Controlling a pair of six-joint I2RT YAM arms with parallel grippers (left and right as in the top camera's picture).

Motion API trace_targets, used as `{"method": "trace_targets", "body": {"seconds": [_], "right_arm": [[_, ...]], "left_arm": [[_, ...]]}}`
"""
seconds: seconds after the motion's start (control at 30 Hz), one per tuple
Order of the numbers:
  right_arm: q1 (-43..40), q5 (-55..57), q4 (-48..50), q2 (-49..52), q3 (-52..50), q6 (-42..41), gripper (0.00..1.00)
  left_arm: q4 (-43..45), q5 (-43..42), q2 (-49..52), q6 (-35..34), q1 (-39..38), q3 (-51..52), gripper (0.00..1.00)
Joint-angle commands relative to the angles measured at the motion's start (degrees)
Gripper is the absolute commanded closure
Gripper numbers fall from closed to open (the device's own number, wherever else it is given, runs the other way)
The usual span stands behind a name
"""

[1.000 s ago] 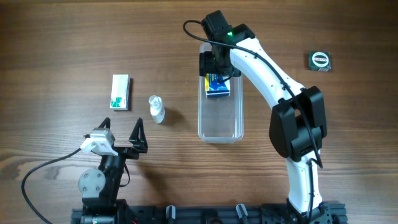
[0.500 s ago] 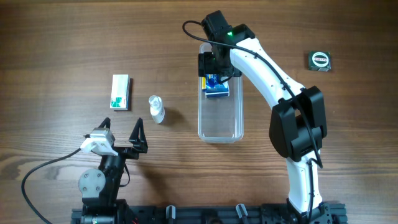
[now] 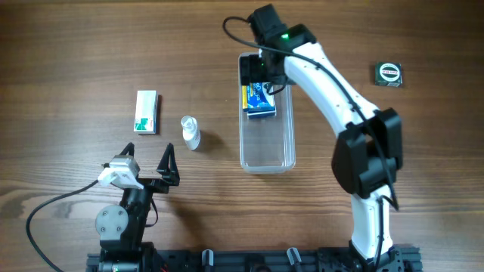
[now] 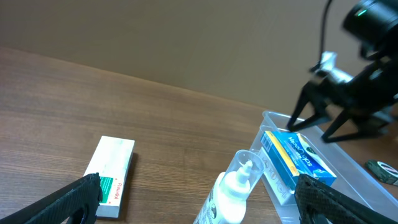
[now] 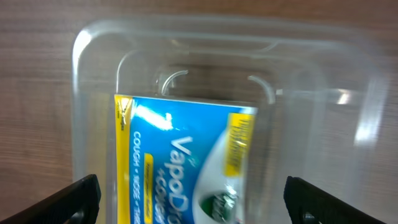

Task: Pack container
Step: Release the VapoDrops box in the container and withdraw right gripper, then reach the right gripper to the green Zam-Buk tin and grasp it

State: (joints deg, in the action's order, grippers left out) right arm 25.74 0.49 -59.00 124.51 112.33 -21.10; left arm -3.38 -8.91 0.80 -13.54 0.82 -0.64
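Note:
The container [image 3: 266,143] is a long clear tub lying in the middle of the table. A blue and yellow box [image 3: 259,100] lies flat in its far half. My right gripper [image 3: 263,72] hovers open over the tub's far end, just above the box and apart from it. In the right wrist view the blue box [image 5: 180,162] lies under the gripper [image 5: 193,200], inside the container's rim [image 5: 81,93], with both fingertips wide of it. My left gripper [image 3: 147,162] stands open near the front left, holding nothing. The left wrist view shows the container [image 4: 367,193] and the blue box [image 4: 297,158].
A white and green box [image 3: 146,112] lies at the left, and a small white bottle [image 3: 190,132] lies between it and the tub. A black tape measure [image 3: 389,72] sits at the far right. The same bottle [image 4: 236,190] and white box [image 4: 112,177] lie ahead of the left fingers.
My right gripper has opened wider and drawn back toward the tub's far end. The blue box has settled flat in the tub, shifted slightly. The left arm has not moved.

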Motion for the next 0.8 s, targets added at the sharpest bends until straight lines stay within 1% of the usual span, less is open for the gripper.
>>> {"method": "trace_targets", "body": {"seconds": [0.0, 0.03, 0.07, 0.1, 0.13, 0.17, 0.2, 0.27, 0.4, 0.5, 0.57, 0.67, 0.77], "right_arm": [[-4.26, 3.96, -1.73, -9.44, 1.73, 1.62, 0.04], [-5.88, 7.10, -2.60, -11.63, 1.73, 1.64, 0.04], [-7.30, 9.81, -3.19, -13.14, 1.73, 1.77, 0.01], [-9.18, 12.63, -3.78, -14.82, 1.73, 3.45, 0.00], [-11.34, 14.49, -4.07, -16.26, 1.73, 7.56, 0.00], [-14.14, 15.69, -4.17, -17.31, 1.73, 13.81, 0.01], [-16.31, 16.04, -4.11, -17.51, 1.73, 18.38, 0.00], [-20.57, 16.02, -3.80, -16.85, 1.55, 25.00, 0.00], [-28.35, 13.86, -2.91, -13.18, 1.55, 25.62, 0.00], [-34.77, 7.45, -2.58, -8.98, 1.55, 25.70, 0.00], [-38.25, 1.68, -2.34, -6.60, 1.55, 28.02, 0.00], [-41.24, -3.65, -2.03, -4.04, 1.55, 28.61, 0.01], [-42.29, -4.04, -1.66, -1.95, 1.55, 29.81, 0.00]], "left_arm": [[-0.07, -0.48, -0.42, 1.33, 0.31, 0.33, 0.00], [-0.07, -0.48, -0.42, 1.33, 0.31, 0.33, 0.00], [-0.07, -0.48, -0.42, 1.33, 0.31, 0.33, 0.00], [-0.07, -0.48, -0.42, 1.33, 0.31, 0.33, 0.00], [-0.07, -0.48, -0.42, 1.33, 0.31, 0.33, 0.00], [-0.07, -0.48, -0.42, 1.33, 0.31, 0.33, 0.00], [-0.07, -0.48, -0.42, 1.33, 0.31, 0.33, 0.00], [-0.07, -0.48, -0.42, 1.33, 0.31, 0.33, 0.00], [-0.07, -0.48, -0.42, 1.33, 0.31, 0.33, 0.00], [-0.07, -0.48, -0.42, 1.33, 0.31, 0.33, 0.00], [-0.07, -0.48, -0.42, 1.33, 0.31, 0.33, 0.00], [-0.07, -0.48, -0.42, 1.33, 0.31, 0.33, 0.00], [-0.07, -0.48, -0.42, 1.33, 0.31, 0.33, 0.00]]}}
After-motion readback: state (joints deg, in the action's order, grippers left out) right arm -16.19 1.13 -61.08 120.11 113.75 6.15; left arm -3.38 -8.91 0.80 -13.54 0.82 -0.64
